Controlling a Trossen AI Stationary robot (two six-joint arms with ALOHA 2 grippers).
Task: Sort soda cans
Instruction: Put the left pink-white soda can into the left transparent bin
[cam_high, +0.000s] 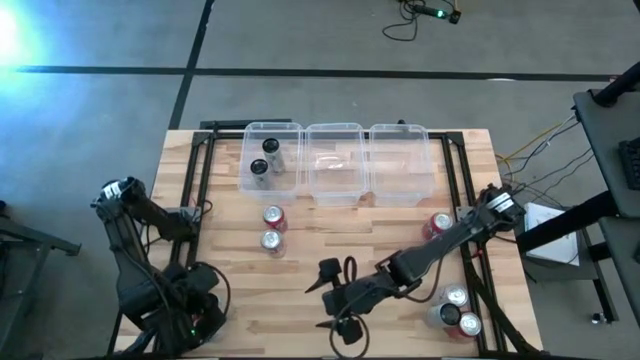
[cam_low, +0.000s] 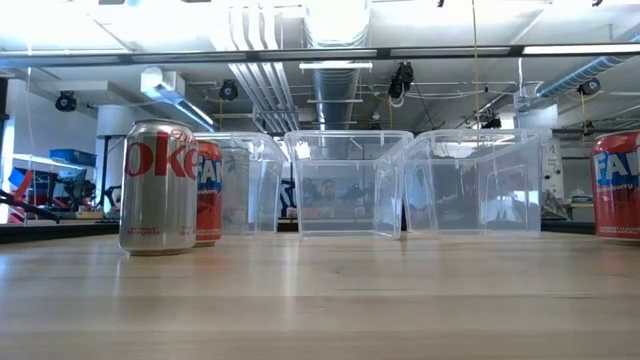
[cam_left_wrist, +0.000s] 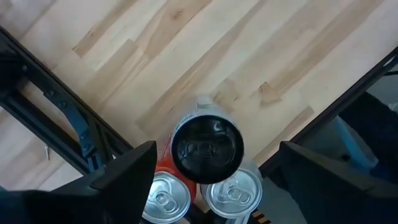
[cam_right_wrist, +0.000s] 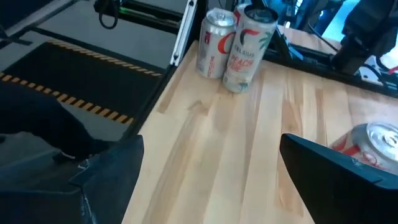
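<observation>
Underfoot lies a grey floor crossed by dark lines, with cables trailing at its far edge. On it stands a pale wooden counter (cam_high: 400, 250) on a black frame. Three clear bins (cam_high: 335, 126) sit in a row along the counter's far side. The low view looks through them to a workshop with ceiling ducts and strip lights.

The left bin (cam_high: 247, 180) holds two dark cans (cam_high: 260, 170). Near that bin on the open wood, a red can (cam_high: 273, 216) stands just beside a silver can (cam_high: 271, 241). In the low view the silver one hides part of the red one. A second red can (cam_high: 441, 225) stands by the right arm, and a group of three cans (cam_high: 456, 297) stands at the near right corner.

The right pincer (cam_high: 335, 297) hangs over the near middle of the counter. Its fingers are spread wide with nothing between them, well apart from every can.

The left arm is folded over the near left corner. The left pincer (cam_left_wrist: 217, 149) is also spread wide and points down at a tight cluster. That cluster is a dark-topped can (cam_left_wrist: 207, 146) touching two silver-topped cans (cam_left_wrist: 231, 194). The cluster lies between the fingers without contact.
</observation>
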